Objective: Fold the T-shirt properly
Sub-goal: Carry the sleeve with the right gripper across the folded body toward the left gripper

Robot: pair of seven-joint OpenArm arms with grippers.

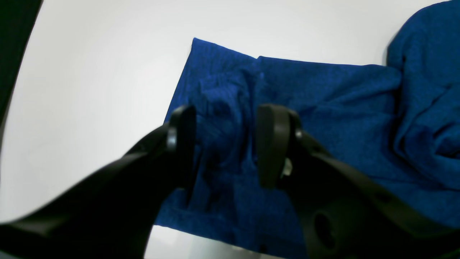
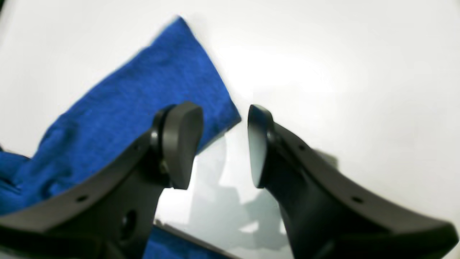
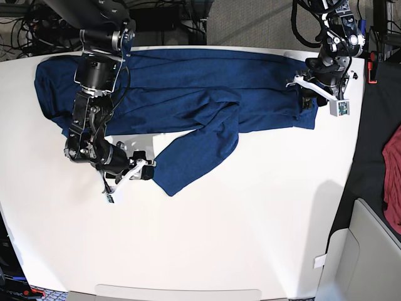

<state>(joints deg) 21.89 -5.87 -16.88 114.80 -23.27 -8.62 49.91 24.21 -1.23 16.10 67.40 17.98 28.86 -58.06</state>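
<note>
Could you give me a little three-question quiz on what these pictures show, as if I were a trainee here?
1. True or false: the blue T-shirt is already folded into a neat square.
2. Which end effector is over a sleeve cuff at the table's edge: A) left end effector B) right end effector?
3. Fill in: the right end effector's fingers stand ____, holding nothing.

Key:
1. False; it lies spread across the table with one sleeve sticking out from the body.
2. A.
3. Open, beside the end of the sleeve that lies on the table.
</note>
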